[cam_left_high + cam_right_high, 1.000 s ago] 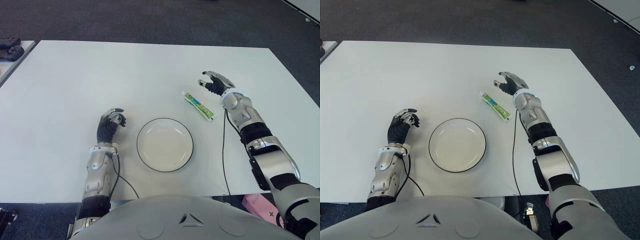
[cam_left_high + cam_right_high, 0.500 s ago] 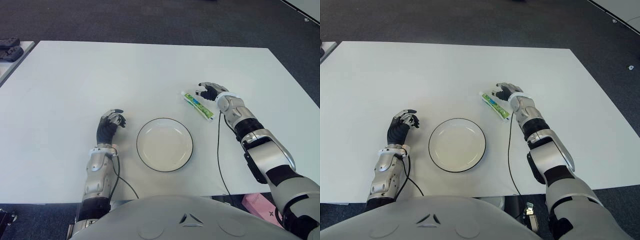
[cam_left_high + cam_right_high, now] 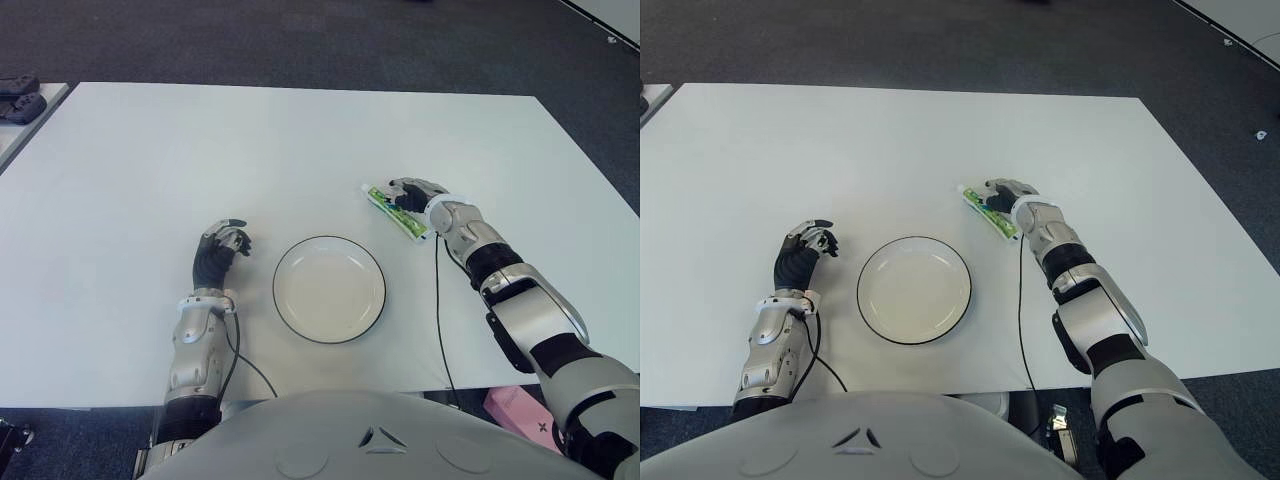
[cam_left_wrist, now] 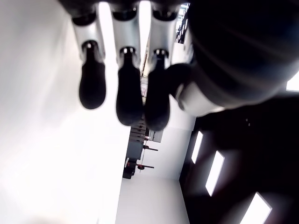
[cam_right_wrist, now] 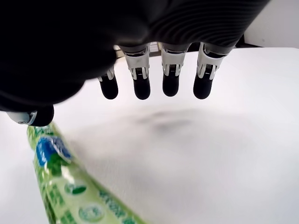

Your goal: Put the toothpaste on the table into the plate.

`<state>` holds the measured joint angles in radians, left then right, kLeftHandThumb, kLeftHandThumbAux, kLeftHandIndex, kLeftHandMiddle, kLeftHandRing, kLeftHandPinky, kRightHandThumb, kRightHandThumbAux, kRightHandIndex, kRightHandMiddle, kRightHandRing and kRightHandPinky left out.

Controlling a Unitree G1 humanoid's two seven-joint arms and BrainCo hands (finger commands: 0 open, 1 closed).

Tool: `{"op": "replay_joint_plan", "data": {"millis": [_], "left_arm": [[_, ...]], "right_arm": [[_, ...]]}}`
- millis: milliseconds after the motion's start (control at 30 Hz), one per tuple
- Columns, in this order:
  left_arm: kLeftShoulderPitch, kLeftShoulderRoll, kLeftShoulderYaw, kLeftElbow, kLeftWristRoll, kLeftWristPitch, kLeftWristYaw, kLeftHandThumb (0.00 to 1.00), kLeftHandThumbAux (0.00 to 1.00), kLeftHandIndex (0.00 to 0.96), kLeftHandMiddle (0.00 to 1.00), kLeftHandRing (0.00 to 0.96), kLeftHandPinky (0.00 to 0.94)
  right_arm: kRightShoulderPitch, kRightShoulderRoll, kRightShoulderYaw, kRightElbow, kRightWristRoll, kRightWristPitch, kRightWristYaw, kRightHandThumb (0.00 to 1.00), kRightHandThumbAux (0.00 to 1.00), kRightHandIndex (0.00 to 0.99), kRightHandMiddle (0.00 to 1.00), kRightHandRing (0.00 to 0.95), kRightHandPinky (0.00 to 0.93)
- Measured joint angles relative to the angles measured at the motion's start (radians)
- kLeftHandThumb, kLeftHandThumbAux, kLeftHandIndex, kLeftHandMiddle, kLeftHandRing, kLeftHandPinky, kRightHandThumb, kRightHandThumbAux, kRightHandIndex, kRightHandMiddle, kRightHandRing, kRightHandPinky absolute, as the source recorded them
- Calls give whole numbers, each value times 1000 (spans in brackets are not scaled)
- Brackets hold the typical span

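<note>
The toothpaste [image 3: 398, 212], a green and white tube, lies flat on the white table [image 3: 150, 160], just beyond and to the right of the plate [image 3: 279, 290]. The plate is white with a dark rim and holds nothing. My right hand [image 3: 410, 190] hovers over the tube's far end, open. In the right wrist view its fingers [image 5: 170, 86] hang straight above bare table, and the toothpaste [image 5: 60, 186] lies beside the thumb, not grasped. My left hand [image 3: 222, 245] shows left of the plate, fingers loosely bent and holding nothing.
A black cable [image 3: 440, 300] runs along my right forearm down to the table's near edge. Dark devices [image 3: 20, 97] sit on a second table at the far left. A pink object [image 3: 515, 410] shows below the table's front right edge. Dark floor surrounds the table.
My right hand has drawn in toward me and to the left, from beyond the tube to right over its far end. The left hand, plate and tube have not moved.
</note>
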<state>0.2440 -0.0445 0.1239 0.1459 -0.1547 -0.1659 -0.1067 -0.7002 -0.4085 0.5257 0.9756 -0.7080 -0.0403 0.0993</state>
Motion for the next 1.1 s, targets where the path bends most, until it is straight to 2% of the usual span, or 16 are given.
{"op": "replay_joint_plan", "data": {"millis": [300, 667, 733, 900, 1100], "left_arm": [[5, 0, -7, -2, -1, 0, 0, 707, 717, 434, 641, 633, 618], [4, -4, -7, -1, -4, 0, 4, 709, 717, 434, 634, 627, 617], [4, -5, -7, -1, -4, 0, 4, 709, 717, 434, 633, 626, 614], [2, -8, -9, -1, -5, -2, 4, 709, 717, 434, 631, 625, 611], [4, -8, -7, 0, -4, -2, 7, 709, 717, 434, 630, 623, 613]], "right_arm": [[32, 1, 16, -20, 1, -5, 0, 548, 137, 0, 0, 0, 0], [109, -21, 20, -160, 0, 28, 14, 542, 145, 0, 0, 0, 0], [128, -31, 20, -207, -1, 44, 30, 551, 152, 0, 0, 0, 0], [234, -72, 3, -433, -3, 129, 100, 567, 171, 0, 0, 0, 0], [339, -85, -16, -625, -3, 202, 152, 572, 193, 0, 0, 0, 0]]}}
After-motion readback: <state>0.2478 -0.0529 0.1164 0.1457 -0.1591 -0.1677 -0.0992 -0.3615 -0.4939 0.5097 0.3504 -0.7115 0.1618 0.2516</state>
